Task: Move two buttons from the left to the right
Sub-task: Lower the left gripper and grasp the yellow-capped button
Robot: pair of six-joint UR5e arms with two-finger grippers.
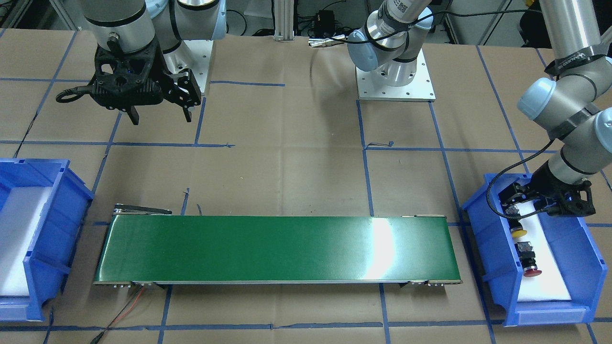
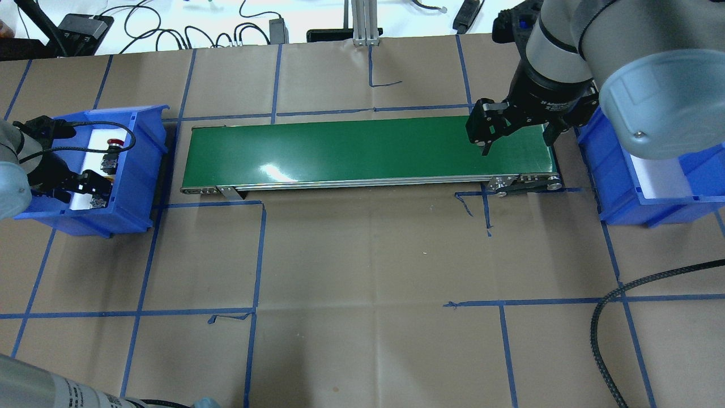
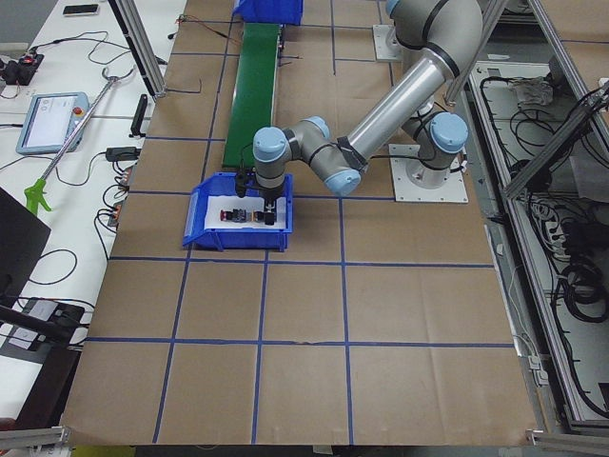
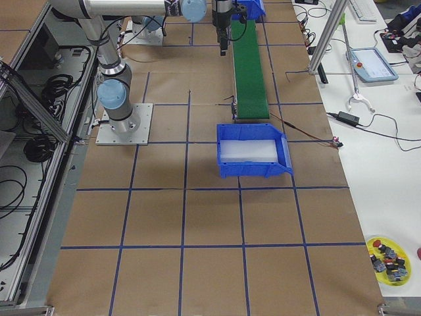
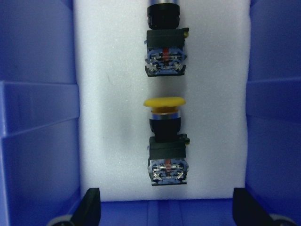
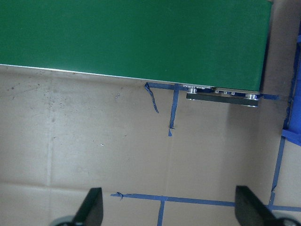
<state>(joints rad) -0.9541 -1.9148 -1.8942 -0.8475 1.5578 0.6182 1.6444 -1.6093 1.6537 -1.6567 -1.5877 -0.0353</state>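
With the left gripper (image 5: 169, 208) spread wide above the yellow button (image 5: 165, 141), a pinch on its smooth, round cap (image 5: 163, 102) could slip, or nudge the red button (image 1: 527, 260) at 12 o'clock in the wrist view. Both lie on soft white foam (image 5: 108, 94) in the blue bin (image 5: 37, 117), apparently untouched. The right gripper (image 2: 516, 141) hangs spread near the green belt (image 2: 340, 147).

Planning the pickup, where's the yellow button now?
In the left wrist view the yellow button lies on white foam in the robot's left-side blue bin, below the left gripper, red button just beyond its cap.

Four room cameras around one table (image 2: 362, 255); two wrist cameras close, straight down.
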